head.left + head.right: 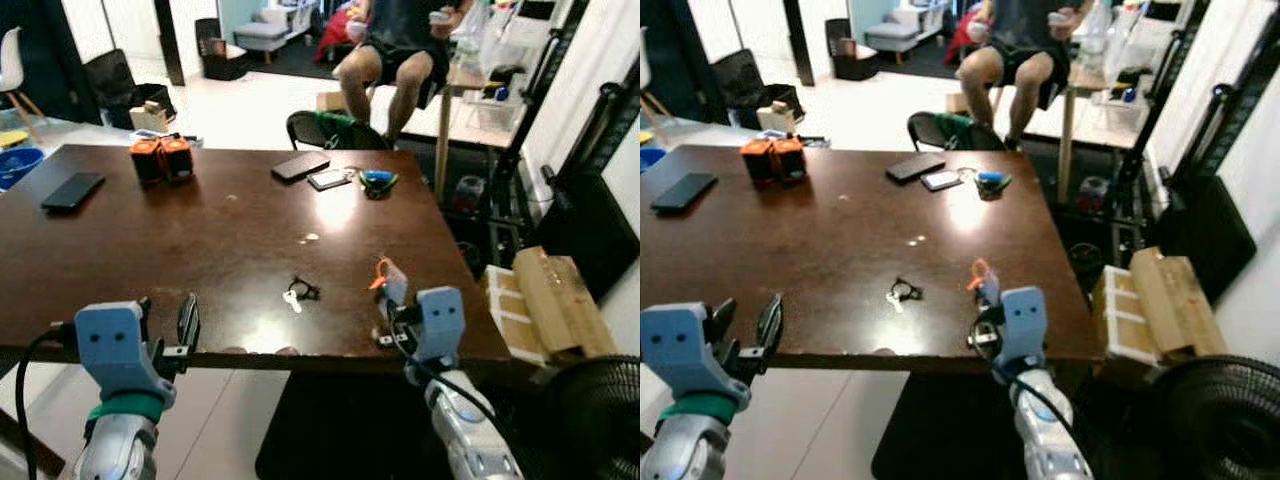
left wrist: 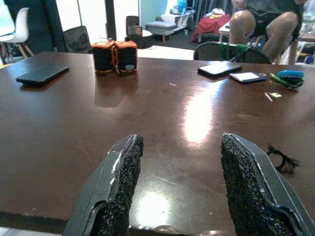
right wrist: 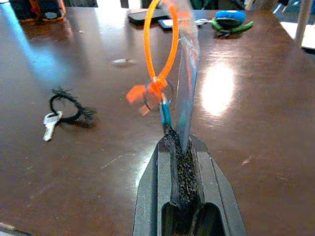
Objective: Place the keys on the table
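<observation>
We see our right end effector at the near edge of the dark brown bench, its two black fingers pressed together on the keys we mean, with a clear card-like tag, an orange loop and a small blue clip, which stand up from the fingertips; a separate silver key on a black ring lies flat on the bench just ahead of that end effector and toward our left side, apart from it and untouched; our left end effector hovers over the near edge of the bench with its fingers spread wide and nothing between them; far beyond it stand two orange-and-black cylinders touching each other, and a dark phone lies off to its left; farther ahead of the right end effector lie another dark phone, a lighter one just beside it, and a blue-and-green object; a seated person is behind the bench.
</observation>
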### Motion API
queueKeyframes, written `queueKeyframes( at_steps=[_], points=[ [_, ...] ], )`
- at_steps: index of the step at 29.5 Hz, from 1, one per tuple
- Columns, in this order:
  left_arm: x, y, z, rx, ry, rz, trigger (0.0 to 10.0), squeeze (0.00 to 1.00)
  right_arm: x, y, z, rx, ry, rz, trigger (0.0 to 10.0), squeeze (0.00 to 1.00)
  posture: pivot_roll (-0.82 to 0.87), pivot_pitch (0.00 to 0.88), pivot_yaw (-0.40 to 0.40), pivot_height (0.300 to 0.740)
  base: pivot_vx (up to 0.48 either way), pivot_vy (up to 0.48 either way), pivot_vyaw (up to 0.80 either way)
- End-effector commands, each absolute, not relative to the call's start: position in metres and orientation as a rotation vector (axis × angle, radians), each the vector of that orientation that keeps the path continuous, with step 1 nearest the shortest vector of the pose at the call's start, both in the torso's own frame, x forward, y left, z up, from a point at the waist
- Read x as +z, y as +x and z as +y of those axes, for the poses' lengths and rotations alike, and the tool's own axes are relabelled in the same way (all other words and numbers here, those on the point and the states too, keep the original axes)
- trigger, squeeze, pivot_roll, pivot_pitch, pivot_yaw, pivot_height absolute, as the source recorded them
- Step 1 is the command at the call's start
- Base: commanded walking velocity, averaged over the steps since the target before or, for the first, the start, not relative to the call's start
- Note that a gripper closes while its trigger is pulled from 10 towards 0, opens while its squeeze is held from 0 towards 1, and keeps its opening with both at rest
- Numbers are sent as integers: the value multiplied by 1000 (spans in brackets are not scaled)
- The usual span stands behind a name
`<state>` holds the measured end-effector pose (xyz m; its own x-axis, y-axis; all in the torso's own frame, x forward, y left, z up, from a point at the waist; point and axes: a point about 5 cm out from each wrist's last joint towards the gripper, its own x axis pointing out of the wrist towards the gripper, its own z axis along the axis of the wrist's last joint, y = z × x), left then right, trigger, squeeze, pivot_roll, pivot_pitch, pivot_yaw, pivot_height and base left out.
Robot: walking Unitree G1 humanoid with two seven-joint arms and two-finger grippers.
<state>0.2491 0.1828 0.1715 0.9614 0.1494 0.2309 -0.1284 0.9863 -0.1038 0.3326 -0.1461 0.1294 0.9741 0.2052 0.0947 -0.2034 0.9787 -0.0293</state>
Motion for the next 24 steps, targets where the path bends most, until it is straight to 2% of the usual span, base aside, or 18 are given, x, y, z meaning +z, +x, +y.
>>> queueKeyframes(
  at_steps=[1,13,24],
  points=[
    [172,248,185,154,-69,-233,10000,0,126,333,-137,241,-3,-81,10000,0,-108,34,92,740,0,0,0],
    [181,252,182,132,-86,-277,10000,0,126,334,-135,252,-2,-84,10000,0,-116,17,94,740,0,0,0],
    [183,253,184,132,-110,-284,10000,0,129,335,-135,241,9,-93,10000,0,-118,24,95,740,302,0,0]
  ],
)
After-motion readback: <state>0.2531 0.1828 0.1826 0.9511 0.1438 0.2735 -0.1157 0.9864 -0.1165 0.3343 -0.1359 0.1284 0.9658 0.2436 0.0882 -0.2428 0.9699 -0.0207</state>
